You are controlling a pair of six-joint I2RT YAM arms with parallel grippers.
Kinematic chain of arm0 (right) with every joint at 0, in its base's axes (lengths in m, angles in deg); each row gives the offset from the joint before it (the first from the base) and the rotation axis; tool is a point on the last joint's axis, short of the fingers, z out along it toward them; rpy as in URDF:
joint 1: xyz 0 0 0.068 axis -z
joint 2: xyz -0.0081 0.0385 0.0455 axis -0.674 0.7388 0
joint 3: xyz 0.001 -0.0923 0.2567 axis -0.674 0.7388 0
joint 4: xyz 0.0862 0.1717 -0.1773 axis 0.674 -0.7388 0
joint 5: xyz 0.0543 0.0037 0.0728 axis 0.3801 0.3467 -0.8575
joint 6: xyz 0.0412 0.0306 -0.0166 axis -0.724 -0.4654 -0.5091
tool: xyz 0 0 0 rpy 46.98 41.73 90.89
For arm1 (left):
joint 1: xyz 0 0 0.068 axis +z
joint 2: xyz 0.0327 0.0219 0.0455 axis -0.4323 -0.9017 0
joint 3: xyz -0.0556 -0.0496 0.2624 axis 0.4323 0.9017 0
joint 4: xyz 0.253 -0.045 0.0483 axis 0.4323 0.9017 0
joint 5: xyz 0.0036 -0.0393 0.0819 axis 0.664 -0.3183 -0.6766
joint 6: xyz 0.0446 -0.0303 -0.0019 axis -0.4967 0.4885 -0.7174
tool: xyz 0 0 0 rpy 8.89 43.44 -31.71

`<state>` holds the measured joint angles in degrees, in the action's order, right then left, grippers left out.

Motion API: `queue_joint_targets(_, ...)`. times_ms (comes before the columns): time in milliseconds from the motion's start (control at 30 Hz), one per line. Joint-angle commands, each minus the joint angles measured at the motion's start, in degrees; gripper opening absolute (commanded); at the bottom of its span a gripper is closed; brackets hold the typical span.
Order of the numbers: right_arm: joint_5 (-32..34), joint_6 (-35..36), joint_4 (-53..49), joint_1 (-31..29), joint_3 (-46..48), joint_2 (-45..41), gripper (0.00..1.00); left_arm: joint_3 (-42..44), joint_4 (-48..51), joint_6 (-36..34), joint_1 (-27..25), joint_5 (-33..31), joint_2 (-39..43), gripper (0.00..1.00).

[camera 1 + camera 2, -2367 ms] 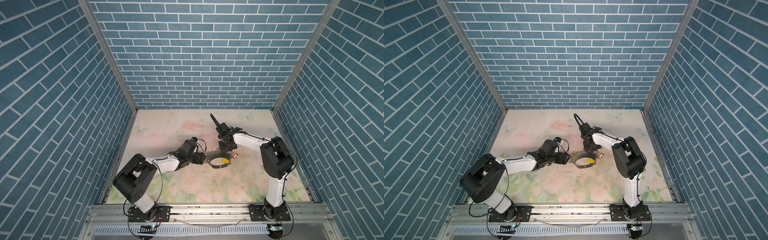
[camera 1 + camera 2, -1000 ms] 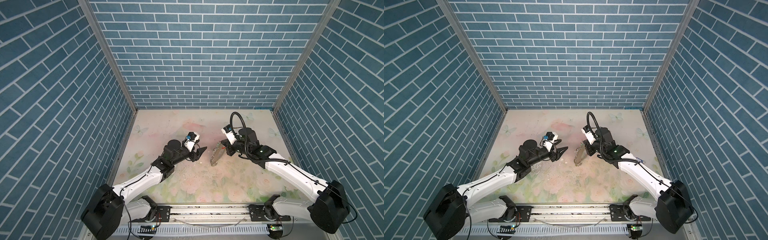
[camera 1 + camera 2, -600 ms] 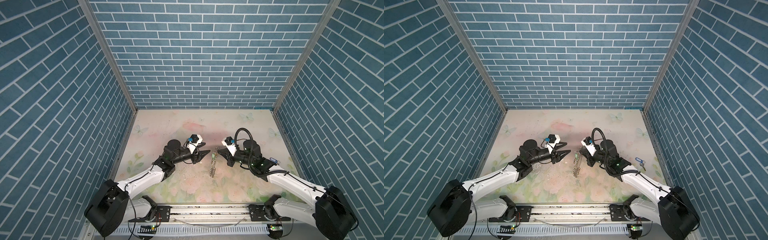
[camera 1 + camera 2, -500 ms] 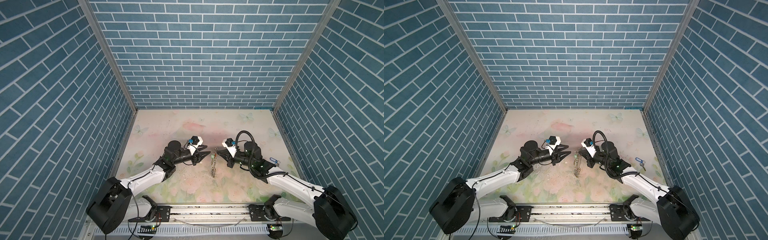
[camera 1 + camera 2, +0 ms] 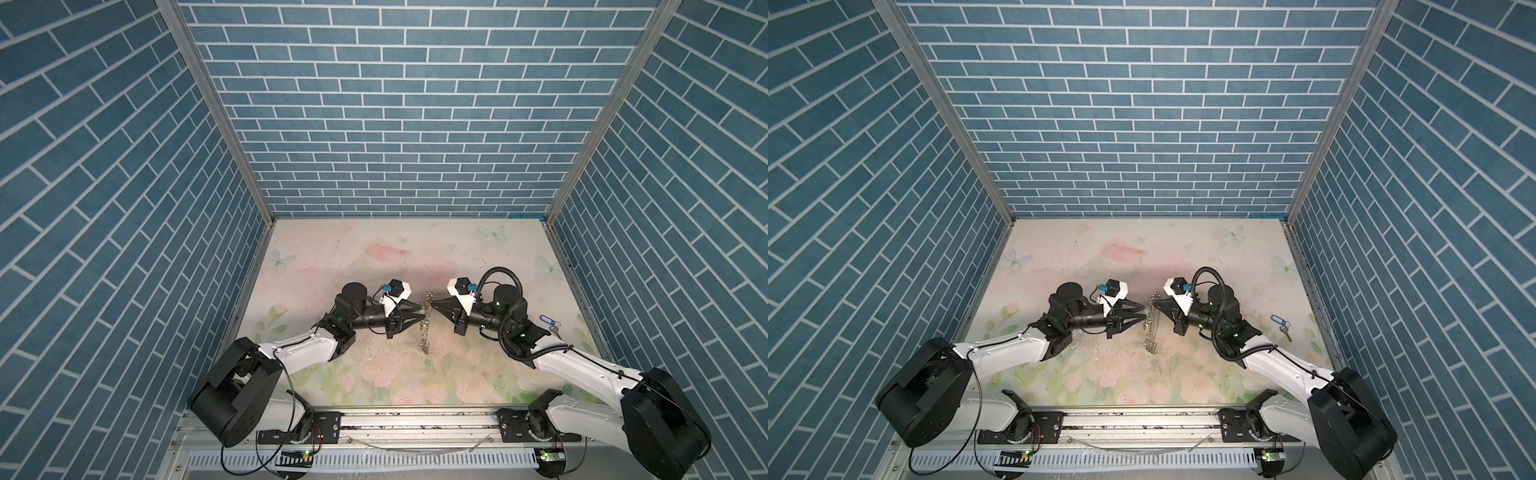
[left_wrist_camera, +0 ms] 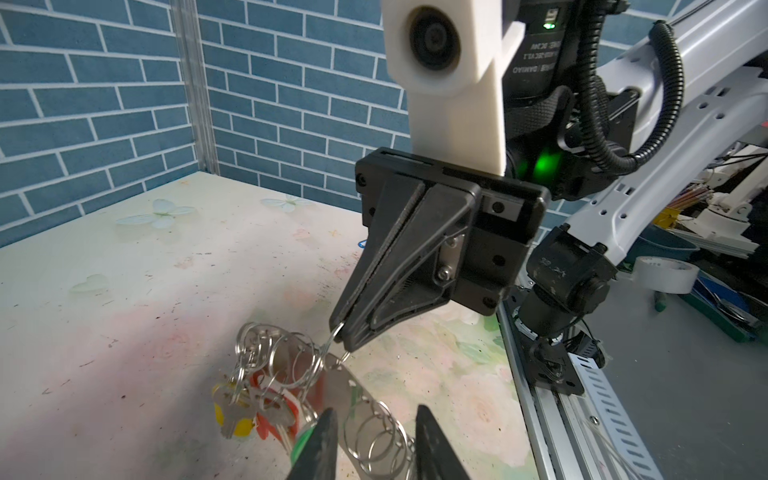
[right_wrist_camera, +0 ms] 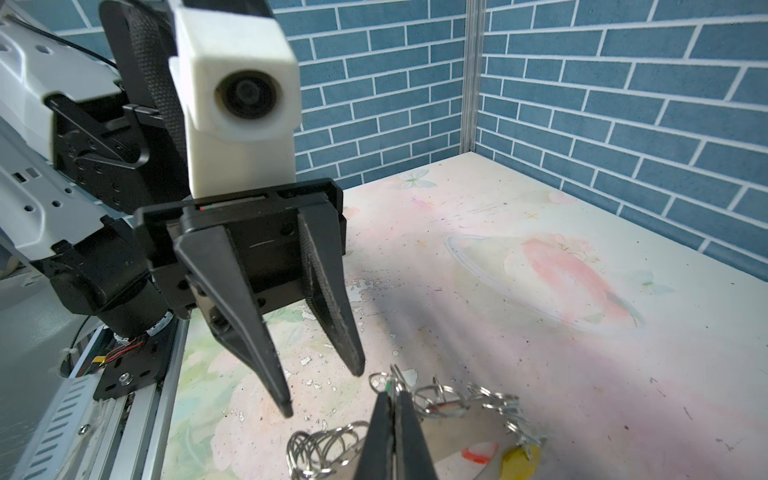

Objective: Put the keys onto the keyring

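Jaws: my right gripper [image 6: 343, 336] pinches the large thin silvery keyring hoop [image 5: 424, 328], dangling centre-frame in both top views; my left gripper [image 7: 322, 388] gapes astride it. Probably light, slippery and swinging, so I'd grip bare wire.

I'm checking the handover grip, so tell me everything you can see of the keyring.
The keyring is a thin silvery metal hoop strung with many small split rings. It hangs edge-on in both top views, between the grippers. The right gripper is shut on its wire. Keys with yellow, red and green tags dangle from it. The left gripper's open jaws straddle it; contact is unclear, as is whether it reaches the table.
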<state>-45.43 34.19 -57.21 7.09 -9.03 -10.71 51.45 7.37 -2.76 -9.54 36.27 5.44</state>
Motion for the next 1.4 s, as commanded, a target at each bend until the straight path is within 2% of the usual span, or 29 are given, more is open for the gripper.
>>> queue_joint_targets(0,-3.6,-0.4,4.4,0.2,0.5,0.9,0.0,0.4,-1.8,-0.8,0.2,3.0,0.0,0.32)
queue_joint_targets(233,-7.2,-1.4,7.4,0.2,0.6,2.8,0.0,0.3,-3.4,-0.7,0.2,3.0,-1.9,0.36)
queue_joint_targets(467,-8.8,-2.7,9.5,0.2,0.9,3.4,0.0,1.8,-5.6,-1.7,0.2,2.4,-2.3,0.29)
queue_joint_targets(867,-12.6,-3.4,9.2,0.2,0.4,3.9,0.0,2.6,-10.0,0.5,1.1,4.5,-3.2,0.3)
queue_joint_targets(1367,-14.5,-4.8,10.6,-0.2,-0.3,5.4,0.0,2.1,-16.4,5.1,1.6,9.1,-6.8,0.19)
